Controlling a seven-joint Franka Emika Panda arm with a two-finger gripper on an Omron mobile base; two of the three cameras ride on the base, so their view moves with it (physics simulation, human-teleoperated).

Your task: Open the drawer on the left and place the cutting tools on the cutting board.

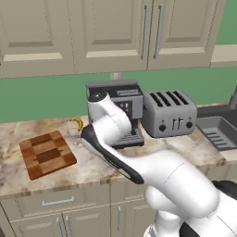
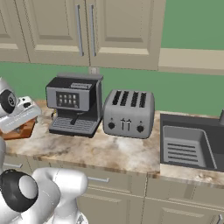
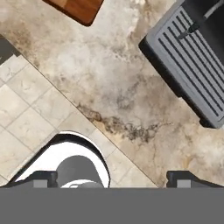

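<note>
The cutting board (image 1: 47, 153), a thick checkered wooden block, lies on the left of the marble counter; one of its corners (image 3: 78, 8) shows at the top of the hand view. Below it the drawer (image 1: 58, 202) has a short horizontal silver handle, and its front sits flush with the cabinets. The cutting tools are hidden. My gripper (image 3: 111, 181) points straight down over the counter's front edge, between the board and the coffee machine. It is open wide, with nothing between its fingertips (image 3: 43, 178).
A coffee machine (image 1: 119, 109) and a toaster (image 1: 169, 113) stand at the back of the counter, with a sink (image 1: 217, 132) on the right. Something small and yellow (image 1: 78, 124) lies behind the board. The machine's drip tray (image 3: 192, 65) is close to the hand.
</note>
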